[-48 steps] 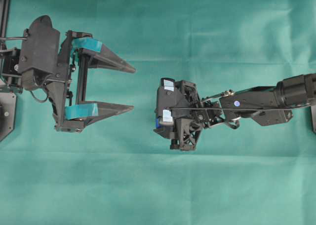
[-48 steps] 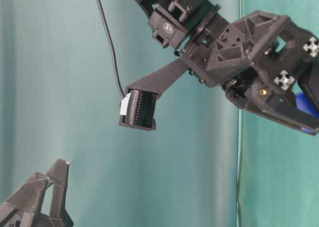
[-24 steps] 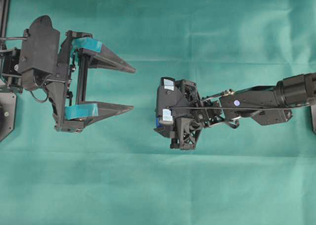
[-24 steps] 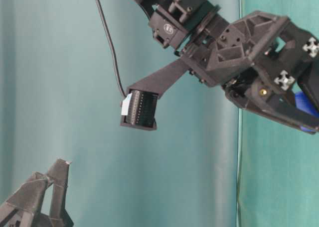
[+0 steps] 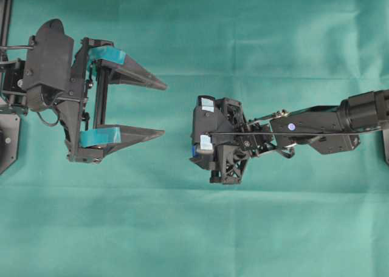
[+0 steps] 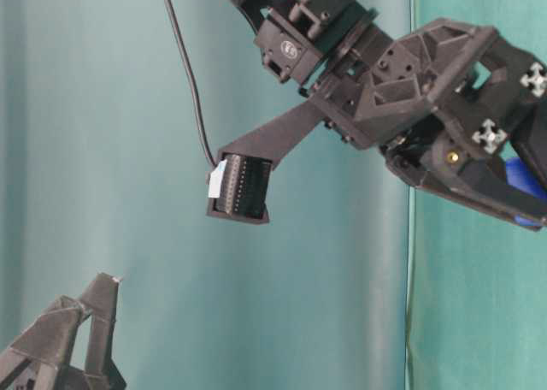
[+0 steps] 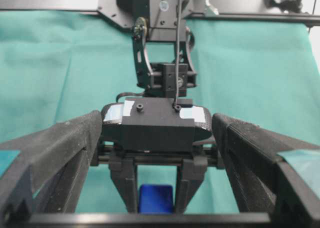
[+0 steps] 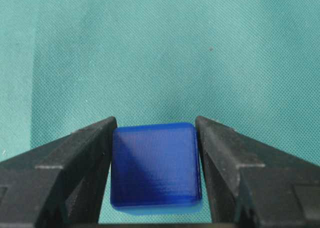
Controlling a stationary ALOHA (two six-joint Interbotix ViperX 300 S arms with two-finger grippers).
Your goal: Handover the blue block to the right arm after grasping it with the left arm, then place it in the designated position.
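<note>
Handover done, by the look of it: block (image 8: 156, 167) clamped between right gripper (image 8: 155, 163) fingers, held above the cloth (image 5: 255, 34). Left gripper (image 5: 161, 107) spread wide and empty, well apart. Placing on the mark left; no mark visible.

Work surface is a table covered by a teal-green cloth (image 5: 194, 228), filling the whole overhead view. Cloth is mostly smooth, with faint creases running left to right across the far part and a softer fold nearer the bottom edge. Woven texture shows up close in the right wrist view. At the far left edge a black mounting plate (image 5: 7, 140) sits on the cloth. Whether anything else rests on it cannot be told.
</note>
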